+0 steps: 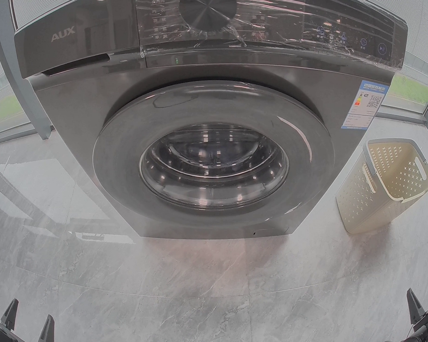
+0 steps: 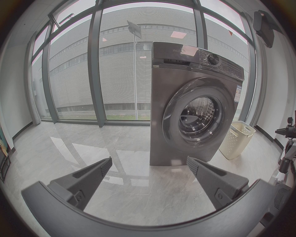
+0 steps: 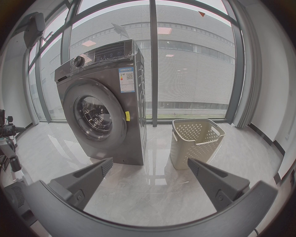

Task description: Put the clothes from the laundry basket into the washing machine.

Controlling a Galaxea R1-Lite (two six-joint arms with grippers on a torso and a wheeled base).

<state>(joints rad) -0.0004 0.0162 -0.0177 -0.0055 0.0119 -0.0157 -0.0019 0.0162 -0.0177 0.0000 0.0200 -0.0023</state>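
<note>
Laundry basket (image 1: 359, 196), cream and perforated, stands on the grey floor (image 1: 204, 281) just beside the washing machine (image 1: 72, 113) on its right in the head view, the round door (image 1: 214, 164) shut; left gripper (image 1: 29, 315) and right gripper (image 1: 423, 287) sit low at the near corners, fingers apart. Left wrist view: fingers spread wide, machine ahead, basket past its far side. Right wrist view: fingers spread wide, basket upright near the machine, well apart from the gripper.

Test or demonstration room, not a home: floor-to-ceiling glazed walls (image 3: 194, 71) and polished stone-tile floor (image 3: 148, 197). Ahead of the right gripper (image 3: 149, 160), a freestanding washing machine (image 3: 101, 114) retains plastic film (image 3: 111, 52) and energy label (image 3: 126, 79).
</note>
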